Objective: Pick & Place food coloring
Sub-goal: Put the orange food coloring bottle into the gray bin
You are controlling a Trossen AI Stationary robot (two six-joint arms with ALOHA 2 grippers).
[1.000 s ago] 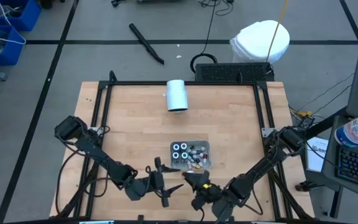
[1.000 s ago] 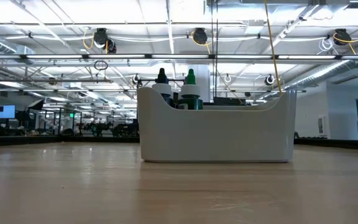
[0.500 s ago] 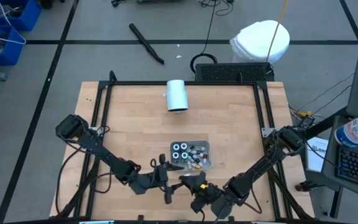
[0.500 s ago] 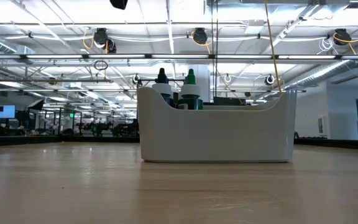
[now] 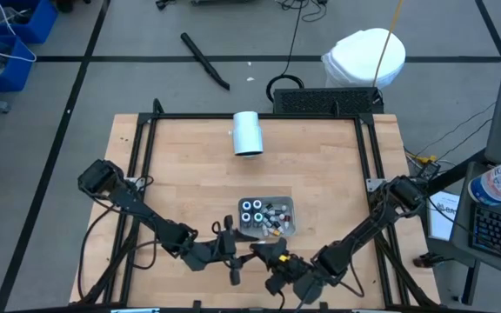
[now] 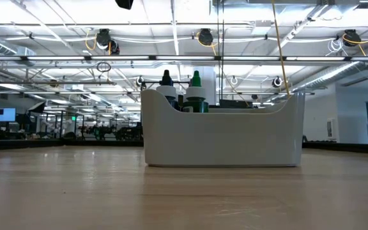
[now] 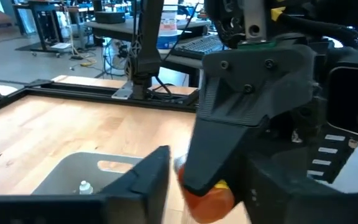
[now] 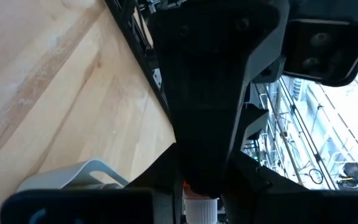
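Wooden table (image 5: 320, 174), grey tray (image 5: 287, 205) near its middle as landmark. White cylinder (image 5: 248, 133) lies well behind the tray. Most food coloring (image 5: 263, 216) bottles sit inside the tray. Just in front of the tray both grippers meet: right gripper (image 5: 272, 253) clenched on an orange bottle (image 7: 209, 198), left gripper (image 5: 231, 252) fingers spread either side of it, not clearly gripping. Step looks like a handover between arms. Next likely calls for the left fingers to close before the right releases.

Grey tray (image 5: 287, 205), black- and green-capped bottles (image 6: 195, 80), white cylinder (image 5: 248, 133), light wood table (image 5: 320, 165)
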